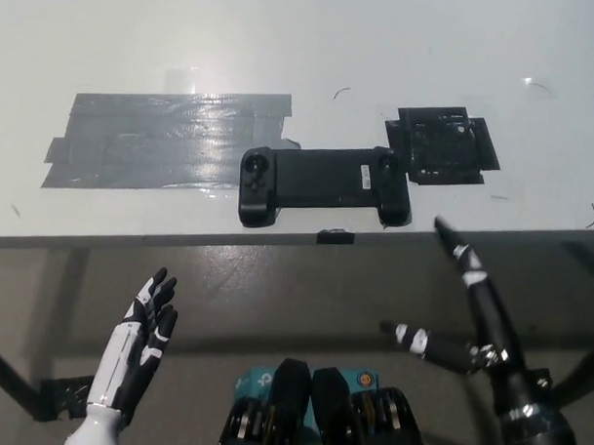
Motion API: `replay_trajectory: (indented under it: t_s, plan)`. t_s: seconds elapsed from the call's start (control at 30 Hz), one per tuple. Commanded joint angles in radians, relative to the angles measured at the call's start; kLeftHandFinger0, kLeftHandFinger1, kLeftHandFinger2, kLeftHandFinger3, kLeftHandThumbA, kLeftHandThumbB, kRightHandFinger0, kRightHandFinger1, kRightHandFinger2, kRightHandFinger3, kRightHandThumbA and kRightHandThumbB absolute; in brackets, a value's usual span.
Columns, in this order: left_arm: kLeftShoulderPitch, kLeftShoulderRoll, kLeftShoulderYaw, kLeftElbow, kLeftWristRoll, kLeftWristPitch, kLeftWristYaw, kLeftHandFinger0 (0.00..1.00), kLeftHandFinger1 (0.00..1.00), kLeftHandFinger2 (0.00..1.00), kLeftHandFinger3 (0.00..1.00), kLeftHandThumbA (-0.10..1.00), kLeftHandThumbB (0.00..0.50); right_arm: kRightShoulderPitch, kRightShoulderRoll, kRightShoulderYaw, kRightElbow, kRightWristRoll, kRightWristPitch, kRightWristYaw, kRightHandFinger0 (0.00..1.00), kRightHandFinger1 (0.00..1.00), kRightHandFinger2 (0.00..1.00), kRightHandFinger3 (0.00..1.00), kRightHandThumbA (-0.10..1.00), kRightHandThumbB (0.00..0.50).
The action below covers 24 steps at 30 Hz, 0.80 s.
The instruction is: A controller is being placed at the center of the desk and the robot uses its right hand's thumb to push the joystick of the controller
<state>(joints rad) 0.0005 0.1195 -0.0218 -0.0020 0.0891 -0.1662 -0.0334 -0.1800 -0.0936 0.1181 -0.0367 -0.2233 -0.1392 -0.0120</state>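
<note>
**Inspector:** Report the right hand.

**Assistant:** The black right hand (469, 321) sits below the near edge of the white worktop (401, 50), clear of it. Its fingers are spread wide: one long finger (462, 256) points up toward the worktop edge and another (410, 336) juts out to the side. It holds nothing.

**Inspector:** Location of the controller?

**Assistant:** The black controller (323, 184) lies flat on the worktop, ahead of the right hand and off to its inner side, close to the near edge. The hand does not touch it; the uppermost fingertip stops just short of the worktop edge, just to the right of the controller's nearer grip. A round joystick (257, 166) shows on the grip farther from the hand.

**Inspector:** Surroundings?

**Assistant:** A broad patch of grey tape (158, 140) lies beyond the controller's far grip, touching or nearly touching it. A square patch of black tape (444, 147) sits straight ahead of the right hand, just beside the controller's nearer grip. A small black tab (336, 237) sits on the worktop's front edge, below the controller.

**Inspector:** Left hand?

**Assistant:** The white left hand (147, 320) rests low, off the worktop, well apart from the right hand, fingers extended and slightly apart, empty.
</note>
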Motion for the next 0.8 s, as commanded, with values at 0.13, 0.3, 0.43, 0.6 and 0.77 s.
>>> replay_trajectory:
  t_s: [0.13,0.3,0.43,0.6,0.77]
  plan:
    - [-0.004,0.002,-0.003,-0.029,0.021,-0.036,0.005,1.00,1.00,1.00,1.00,0.90,0.059,-0.258,0.001,-0.080,0.055,0.000,0.095,-0.026,1.00,1.00,1.00,1.00,1.00,0.266]
    - [-0.005,0.003,-0.003,-0.032,0.016,-0.036,0.001,1.00,1.00,1.00,1.00,0.89,0.049,-0.375,-0.005,-0.097,0.209,-0.006,0.087,-0.042,1.00,1.00,1.00,1.00,1.00,0.308]
    - [-0.008,0.003,-0.002,-0.035,0.016,-0.029,0.001,1.00,1.00,1.00,1.00,0.89,0.049,-0.471,-0.012,-0.096,0.346,-0.028,0.100,-0.059,1.00,1.00,1.00,1.00,1.00,0.348]
    - [-0.012,-0.001,-0.002,-0.040,0.018,-0.018,0.002,1.00,1.00,1.00,1.00,0.89,0.056,-0.533,-0.002,-0.087,0.449,-0.035,0.105,-0.078,1.00,1.00,1.00,1.00,1.00,0.348]
    - [-0.019,0.002,-0.002,-0.042,0.022,-0.021,0.002,1.00,1.00,1.00,1.00,0.90,0.052,-0.600,0.009,-0.085,0.566,-0.036,0.116,-0.097,1.00,1.00,1.00,1.00,1.00,0.348]
